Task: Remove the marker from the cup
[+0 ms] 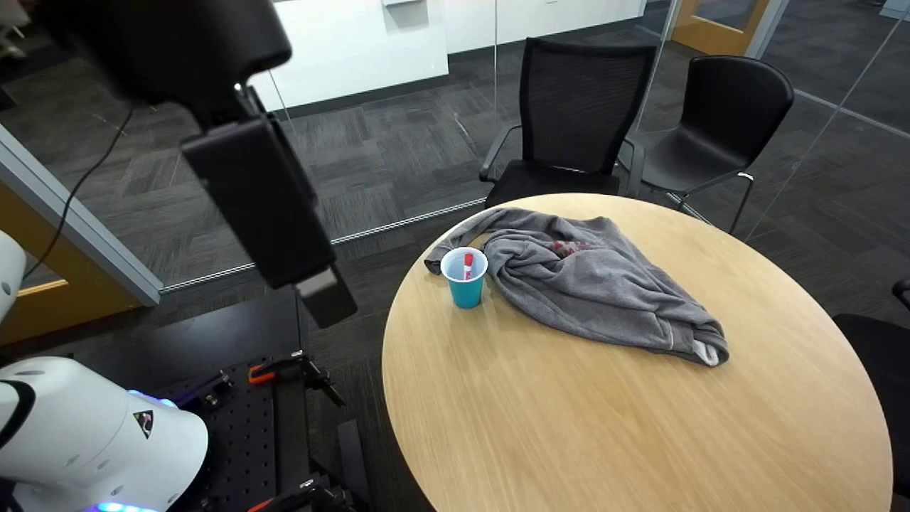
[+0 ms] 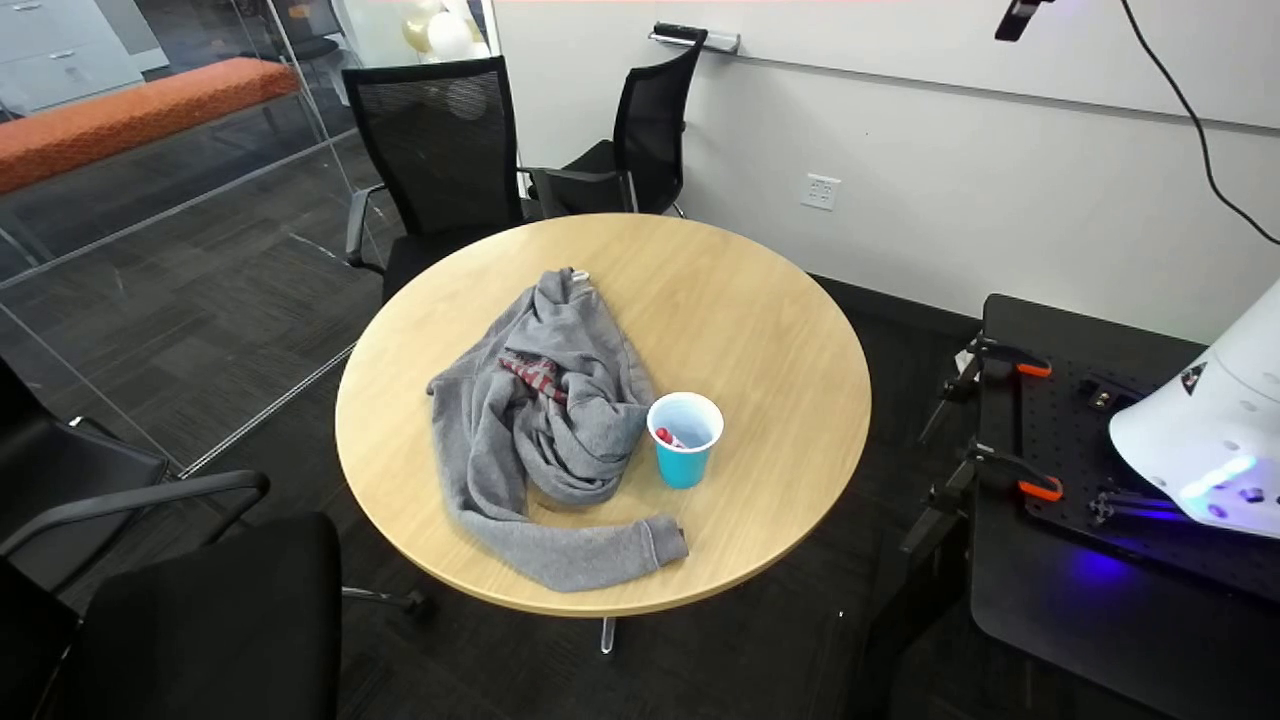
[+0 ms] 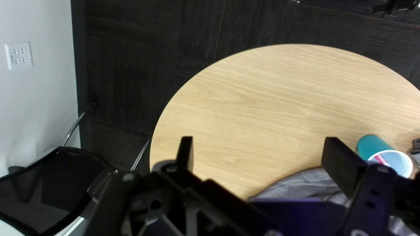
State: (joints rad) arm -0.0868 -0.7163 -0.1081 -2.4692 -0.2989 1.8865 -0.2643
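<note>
Hand [image 3: 257,151], wide and empty, should narrow before dipping into the cup [image 1: 466,291], then pinch the marker [image 1: 468,264] alone.

A small, round teal cup [image 1: 466,293] with a white rim stands upright, below and well apart from the black gripper [image 3: 257,149], off to its side in the wrist view. A slim red-and-white marker [image 1: 468,262] leans inside the cup, red end up.

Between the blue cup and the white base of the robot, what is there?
In an exterior view, outward from the cup: bare tabletop, then dark floor, then a black stand with clamps.
</note>
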